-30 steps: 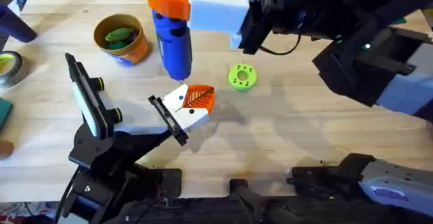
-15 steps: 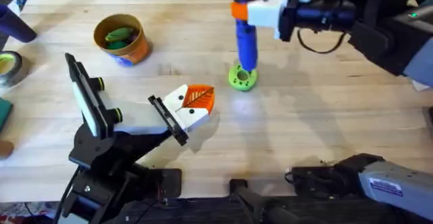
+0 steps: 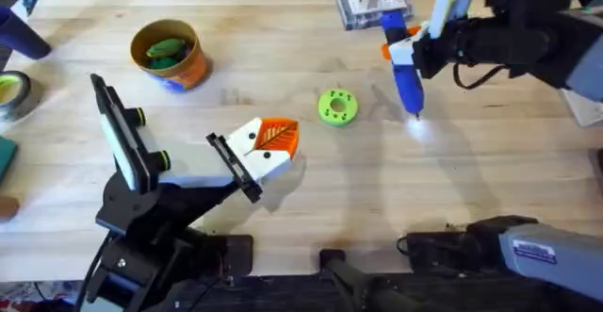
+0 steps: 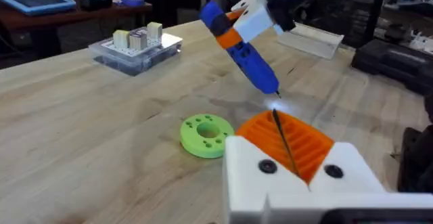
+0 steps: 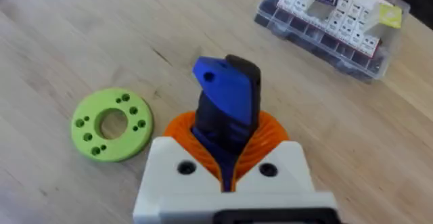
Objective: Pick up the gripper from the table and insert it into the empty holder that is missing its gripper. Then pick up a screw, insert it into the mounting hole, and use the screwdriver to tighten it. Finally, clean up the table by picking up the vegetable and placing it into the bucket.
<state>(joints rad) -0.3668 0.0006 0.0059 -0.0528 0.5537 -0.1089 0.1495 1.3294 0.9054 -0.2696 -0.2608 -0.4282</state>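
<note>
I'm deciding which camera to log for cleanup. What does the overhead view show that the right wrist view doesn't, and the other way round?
Overhead alone: the bucket with a green vegetable inside, and the left orange gripper seated in the white holder. Right wrist alone: the right gripper seen close up, clamped around the screwdriver. Both: the screwdriver, the green disc and the clear parts box.

Green flanged disc (image 3: 337, 106) flat on the wood table (image 3: 283, 20), mid-table. Clear compartment box (image 3: 374, 4) of small parts at far edge, right of centre. Yellow-green tape roll (image 3: 11, 93) at left edge.
</note>
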